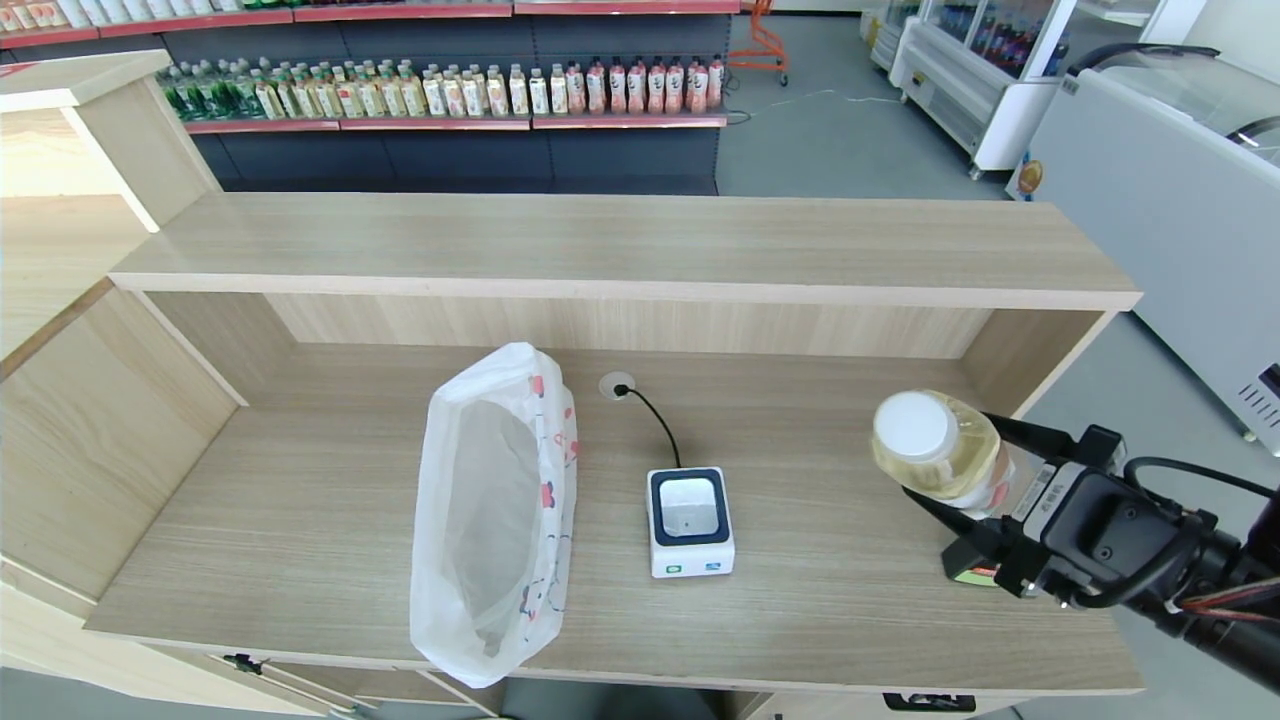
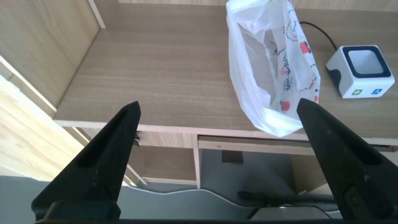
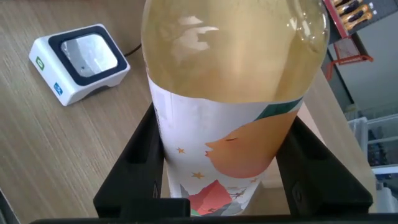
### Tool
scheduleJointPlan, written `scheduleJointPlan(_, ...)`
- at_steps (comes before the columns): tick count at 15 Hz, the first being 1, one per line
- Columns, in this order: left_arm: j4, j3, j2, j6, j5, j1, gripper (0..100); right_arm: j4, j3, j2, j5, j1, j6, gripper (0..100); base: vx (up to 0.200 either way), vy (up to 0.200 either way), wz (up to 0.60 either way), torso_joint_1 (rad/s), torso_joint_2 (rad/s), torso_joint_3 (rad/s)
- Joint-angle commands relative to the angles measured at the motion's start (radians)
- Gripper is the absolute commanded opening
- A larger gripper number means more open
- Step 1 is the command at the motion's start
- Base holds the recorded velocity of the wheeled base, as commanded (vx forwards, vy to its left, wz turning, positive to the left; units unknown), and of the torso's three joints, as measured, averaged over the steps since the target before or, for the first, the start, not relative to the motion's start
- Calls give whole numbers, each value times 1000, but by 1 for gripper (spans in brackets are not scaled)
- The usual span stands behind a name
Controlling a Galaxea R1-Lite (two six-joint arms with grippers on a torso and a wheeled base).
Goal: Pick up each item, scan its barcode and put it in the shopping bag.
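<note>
R gripper (image 1: pixel 945 455) is clamped on a bottle (image 1: pixel 935 445) of pale yellow drink w/ a white cap, well right of the scanner (image 1: pixel 690 520) and, as far as the head view shows, lifted off the counter (image 1: pixel 300 520). The white plastic bag (image 1: pixel 495 510) lies just left of the scanner, mouth open. L gripper (image 2: pixel 219 107) hangs w/ fingers spread wide, nothing between them, further left of the scanner than the bag.

Right gripper (image 1: pixel 945 456) holding a bottle (image 1: pixel 932 446) over the surface (image 1: pixel 300 520).
The bottle is white-capped, with yellow liquid; the scanner (image 1: pixel 689 521) sits mid-surface, the shopping bag (image 1: pixel 495 510) just left of it.
</note>
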Motion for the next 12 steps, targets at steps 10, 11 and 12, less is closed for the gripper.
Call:
scheduleJointPlan(10, 0, 0, 0, 1, 0, 1, 100, -14, 18, 103, 44, -32, 22, 0, 0, 200, 0, 0, 0, 2)
scheduleJointPlan(11, 0, 0, 0, -1, 0, 1, 100, -40, 16, 138, 85, -66, 20, 0, 0, 0, 0, 0, 0, 0)
scheduleJointPlan(12, 0, 0, 0, -2, 0, 1, 100, -85, 6, 181, 128, -111, 18, 0, 0, 0, 0, 0, 0, 0)
